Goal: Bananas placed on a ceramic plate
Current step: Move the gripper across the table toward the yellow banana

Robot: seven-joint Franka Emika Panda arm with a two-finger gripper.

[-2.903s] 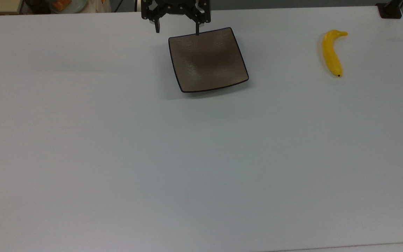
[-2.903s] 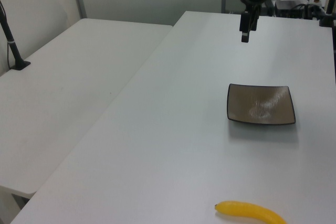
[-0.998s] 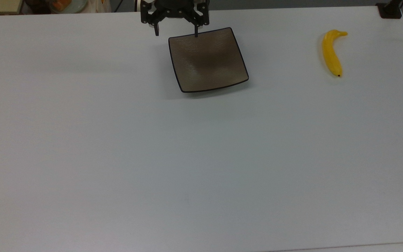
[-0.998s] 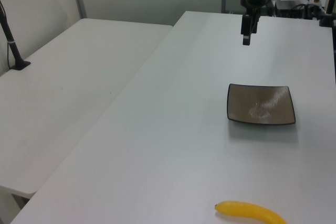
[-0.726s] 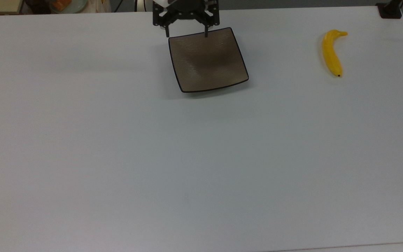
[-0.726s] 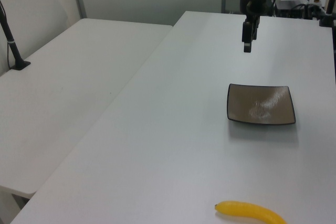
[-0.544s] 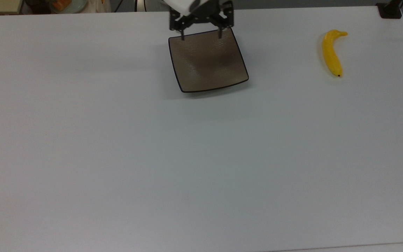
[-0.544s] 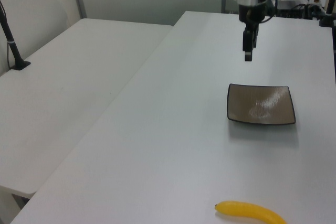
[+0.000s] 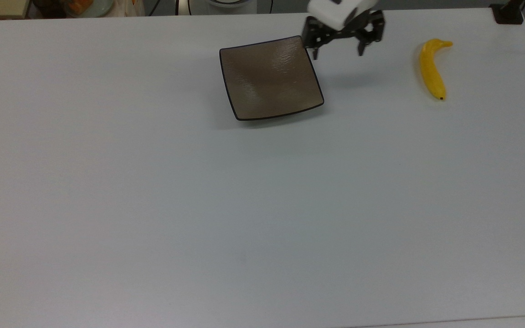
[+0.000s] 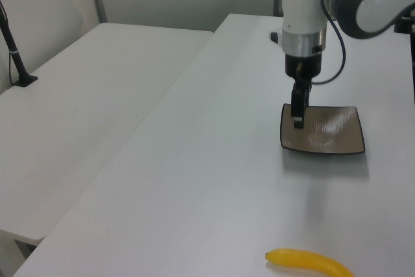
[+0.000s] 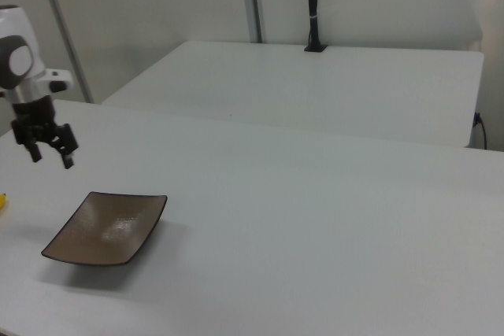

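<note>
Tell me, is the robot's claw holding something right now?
No, nothing is held. The gripper is open and empty, up in the air between the ceramic plate and the banana, which lies on the table.

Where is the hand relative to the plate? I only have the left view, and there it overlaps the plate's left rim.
Observer: It is not over the plate. In the top view the hand is just past the ceramic plate's right edge, between it and the banana.
Operator: Open or shut? It's edge-on for me.
Observer: Open. The top view shows the two fingers well apart with nothing between them.
Operator: Is it down on the table?
Observer: No. In the right view it hangs in the air above the table, beyond the plate's far corner, touching nothing.
</note>
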